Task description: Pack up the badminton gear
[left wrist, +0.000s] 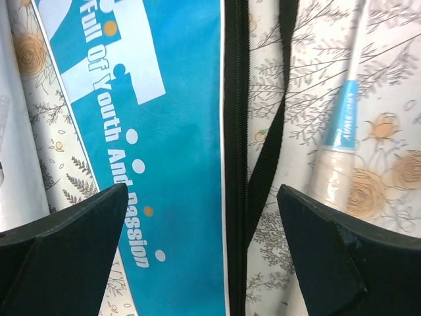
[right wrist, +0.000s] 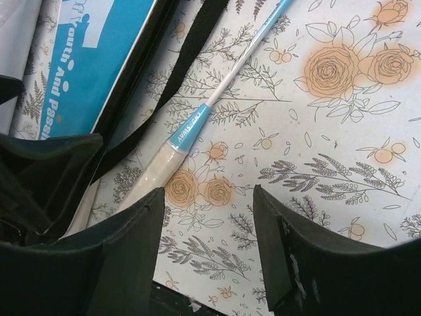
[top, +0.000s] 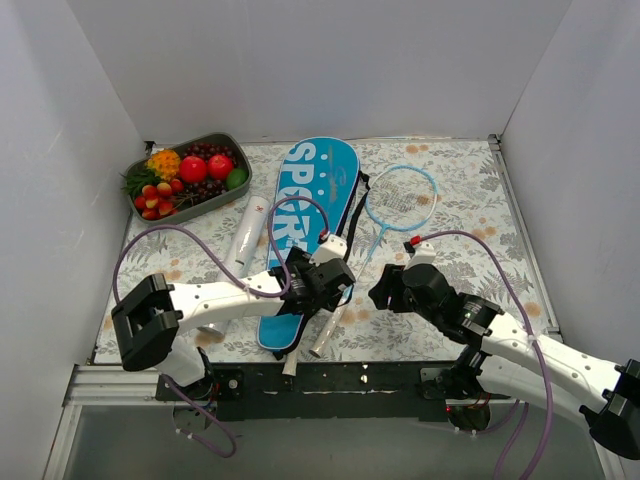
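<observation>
- one table (top: 470, 300) under a floral cloth, walled in white on three sides. the widest bare cloth lies beyond the right fingers and out to their right, as far as the table's edge.
- one blue bag (top: 315, 200), lying lengthwise. its narrow end passes under the left gripper (top: 325, 280), and its zip edge and one black strap (left wrist: 266, 158) lie between the fingertips.
- two rackets. one racket (top: 400, 195) lies bare on the cloth with its head well beyond the right fingers, and its shaft slants back into the narrow gap between the two grippers. of the second, only a pale handle (top: 290, 365) shows, at the bag's near end behind the left fingers.
- one white tube (top: 245, 240), left of the left fingers and beside the bag's edge.
- one grey tray (top: 200, 140) of fruit, far off in the left corner.
- left gripper: two fingers (left wrist: 66, 250) spread wide, gripping nothing.
- right gripper (right wrist: 209, 191): fingers apart, only cloth between them; the racket's grip lies just beyond its left finger.
</observation>
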Controlling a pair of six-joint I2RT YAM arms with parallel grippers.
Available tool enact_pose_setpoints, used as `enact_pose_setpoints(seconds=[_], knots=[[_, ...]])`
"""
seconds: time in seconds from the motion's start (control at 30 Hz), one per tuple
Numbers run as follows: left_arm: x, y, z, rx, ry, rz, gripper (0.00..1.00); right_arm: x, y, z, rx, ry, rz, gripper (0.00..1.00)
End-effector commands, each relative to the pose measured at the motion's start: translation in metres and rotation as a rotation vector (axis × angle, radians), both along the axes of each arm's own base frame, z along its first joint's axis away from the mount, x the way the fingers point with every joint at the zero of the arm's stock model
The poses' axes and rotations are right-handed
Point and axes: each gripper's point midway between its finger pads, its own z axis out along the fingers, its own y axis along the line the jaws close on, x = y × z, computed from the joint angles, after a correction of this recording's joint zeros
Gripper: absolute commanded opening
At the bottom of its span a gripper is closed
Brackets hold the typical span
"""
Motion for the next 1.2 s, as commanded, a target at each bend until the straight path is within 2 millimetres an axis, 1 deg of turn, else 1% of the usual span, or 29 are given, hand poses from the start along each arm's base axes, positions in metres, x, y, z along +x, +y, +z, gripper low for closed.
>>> enact_pose_setpoints(seconds=[0.0,0.1,0.23,0.33,0.4,0.47,0.5,0.53,0.57,0.67,0.87,1.03,1.17], knots=[[0.000,-0.017,0.032,-0.115,-0.021,-0.039,0.98,0.002,0.003,0.004,-0.005,-0.014,0.016,0.63],[-0.001,-0.010,0.025,-0.077,-0.012,-0.032,0.98,0.002,0.005,0.004,0.000,-0.008,0.016,0.63],[0.000,-0.006,0.022,-0.063,-0.020,-0.020,0.98,0.002,0.004,0.002,0.000,-0.005,0.015,0.62],[0.002,-0.002,0.017,-0.057,-0.015,-0.019,0.98,0.001,0.005,0.000,-0.001,-0.002,0.017,0.61],[0.006,0.001,0.018,-0.066,-0.016,-0.017,0.98,0.001,0.005,-0.002,-0.007,0.002,0.019,0.59],[0.010,0.008,0.014,-0.067,-0.008,-0.004,0.96,0.001,0.005,-0.002,-0.007,0.002,0.018,0.57],[0.011,0.006,0.016,-0.086,-0.007,-0.009,0.94,0.001,0.005,-0.003,-0.010,0.003,0.020,0.56],[0.014,0.010,0.015,-0.084,-0.002,-0.004,0.91,0.001,0.005,-0.004,-0.010,0.005,0.020,0.56],[0.014,0.012,0.012,-0.083,0.005,-0.004,0.89,0.001,0.005,-0.004,-0.011,0.005,0.021,0.55],[0.016,0.015,0.008,-0.089,0.014,-0.005,0.88,0.001,0.006,-0.005,-0.013,0.007,0.021,0.54],[0.015,0.013,-0.003,-0.089,0.041,-0.021,0.86,0.002,0.007,-0.007,-0.015,0.013,0.019,0.53],[0.014,0.005,-0.006,-0.108,0.061,-0.037,0.84,0.001,0.007,-0.010,-0.013,0.019,0.020,0.53],[0.013,0.005,-0.010,-0.100,0.067,-0.039,0.84,0.001,0.007,-0.012,-0.014,0.024,0.021,0.52]])
